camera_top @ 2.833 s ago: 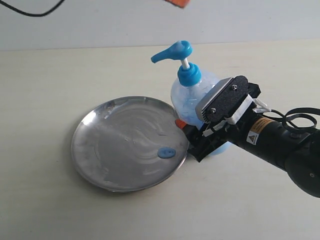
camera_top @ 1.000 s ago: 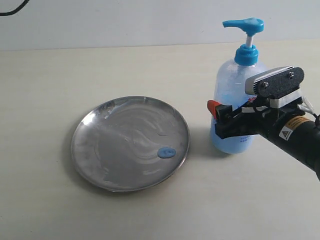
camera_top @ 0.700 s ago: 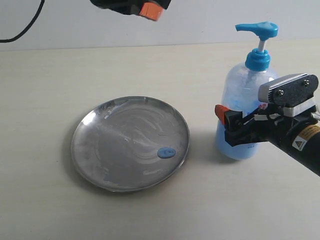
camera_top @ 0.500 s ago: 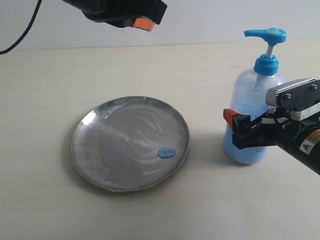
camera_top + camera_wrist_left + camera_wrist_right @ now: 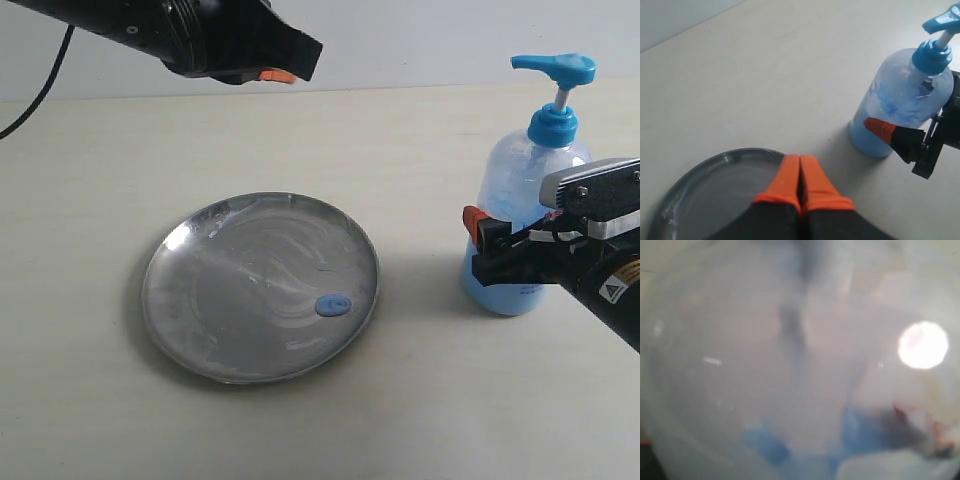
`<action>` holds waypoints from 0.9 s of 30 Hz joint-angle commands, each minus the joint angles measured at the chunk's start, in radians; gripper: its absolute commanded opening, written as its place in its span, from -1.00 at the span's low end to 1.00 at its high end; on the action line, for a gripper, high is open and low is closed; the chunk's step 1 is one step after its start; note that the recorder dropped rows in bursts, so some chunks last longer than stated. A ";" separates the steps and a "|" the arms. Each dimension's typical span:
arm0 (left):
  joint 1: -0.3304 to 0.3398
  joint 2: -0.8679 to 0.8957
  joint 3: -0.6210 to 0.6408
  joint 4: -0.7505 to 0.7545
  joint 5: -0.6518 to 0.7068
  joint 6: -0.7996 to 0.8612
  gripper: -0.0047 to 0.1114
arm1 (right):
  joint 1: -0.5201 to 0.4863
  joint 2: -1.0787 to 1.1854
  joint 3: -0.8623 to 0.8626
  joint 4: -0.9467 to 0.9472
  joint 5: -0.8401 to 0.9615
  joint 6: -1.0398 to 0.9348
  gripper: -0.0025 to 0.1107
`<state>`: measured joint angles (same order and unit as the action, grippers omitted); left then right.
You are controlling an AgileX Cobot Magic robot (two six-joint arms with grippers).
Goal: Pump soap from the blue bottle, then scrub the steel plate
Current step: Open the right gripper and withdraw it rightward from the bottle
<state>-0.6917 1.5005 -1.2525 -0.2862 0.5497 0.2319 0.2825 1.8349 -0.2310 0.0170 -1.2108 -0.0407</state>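
Exterior view: right gripper [image 5: 505, 238] clamps the upright blue bottle [image 5: 528, 165] near the steel plate [image 5: 215, 290]. Meanwhile left gripper [image 5: 800, 175] is pinched shut.

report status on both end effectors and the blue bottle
Left end effector shut, empty, hovering clear of steel plate. Right end effector gripping blue bottle, upright beside plate. Soap blob on plate; nothing blocking it.
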 commanded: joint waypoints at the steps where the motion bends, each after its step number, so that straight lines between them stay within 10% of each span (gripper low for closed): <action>1: -0.005 -0.010 0.002 -0.008 -0.018 -0.005 -0.92 | -0.006 0.005 -0.007 0.010 -0.010 -0.018 -0.87; 9: -0.005 -0.010 0.002 -0.021 -0.024 -0.005 -0.92 | -0.006 0.005 -0.007 0.009 -0.010 -0.037 0.91; 27: -0.005 -0.010 0.002 -0.034 -0.024 0.000 -0.92 | -0.006 -0.068 0.033 0.021 -0.010 -0.034 0.88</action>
<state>-0.6917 1.5005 -1.2525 -0.3085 0.5437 0.2314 0.2825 1.8125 -0.2223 0.0274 -1.2132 -0.0779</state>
